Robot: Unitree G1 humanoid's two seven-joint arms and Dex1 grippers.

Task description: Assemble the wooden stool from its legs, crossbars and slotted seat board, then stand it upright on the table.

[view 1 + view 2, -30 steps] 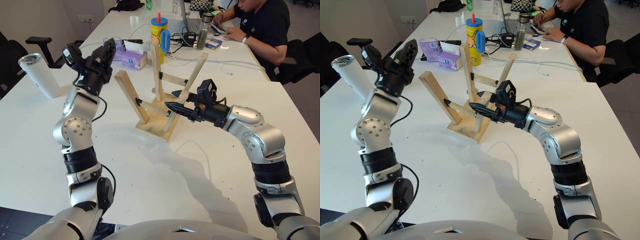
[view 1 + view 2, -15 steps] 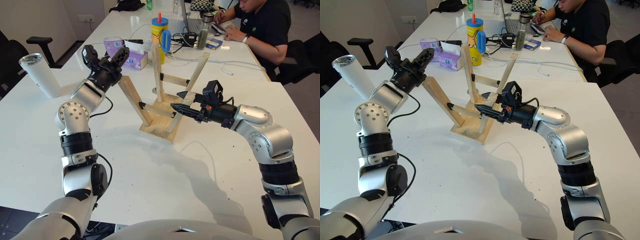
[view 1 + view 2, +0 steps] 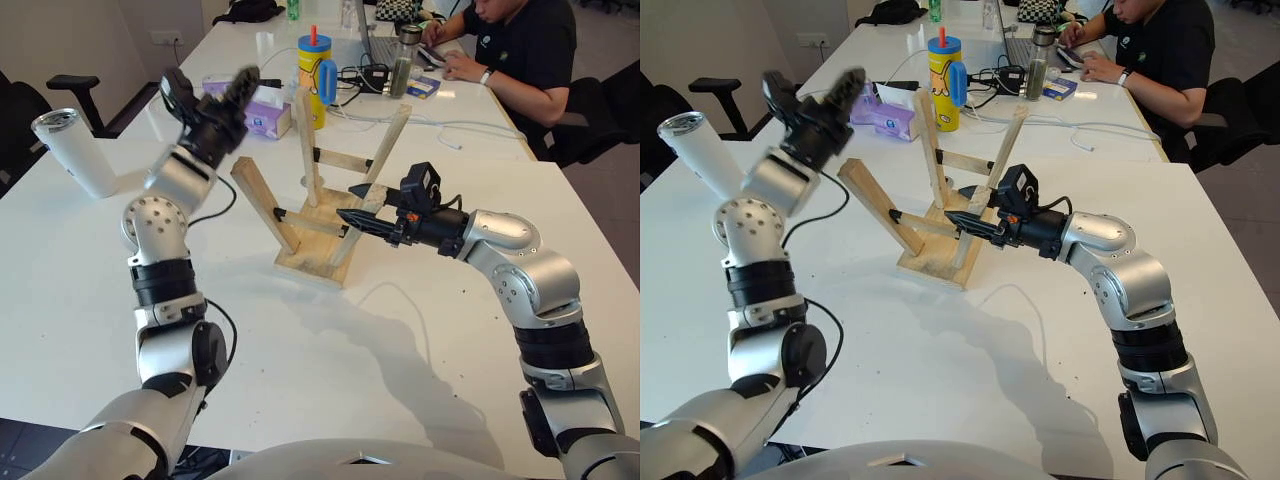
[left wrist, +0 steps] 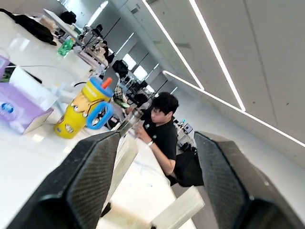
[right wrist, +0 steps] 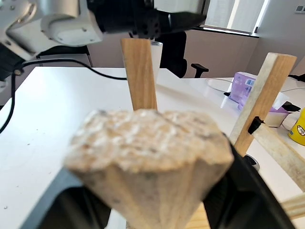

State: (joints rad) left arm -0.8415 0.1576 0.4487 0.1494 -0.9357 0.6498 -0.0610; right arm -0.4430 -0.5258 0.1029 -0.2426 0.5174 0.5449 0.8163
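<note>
White desk (image 3: 400, 340), wooden stool (image 3: 315, 255) upside down on it, one leg in the right hand.

Right hand (image 3: 347, 201) reaches in from the right side with its two fingers closed on a slanted leg (image 3: 392, 140) at its top end; in the right wrist view pale wood sits tight between the fingers. From that grip the leg runs down to the seat board (image 3: 300, 268), which lies on the desk near its middle, while the other legs point upward and crossbars (image 3: 340, 158) join them. Left hand (image 3: 208, 88) hangs raised above and to the left of the stool, fingers (image 4: 90, 181) spread wide and holding nothing. Behind the stool stand a yellow cup (image 3: 316, 62) and a tissue box (image 3: 265, 118); a white tumbler (image 3: 75, 150) stands far left.
</note>
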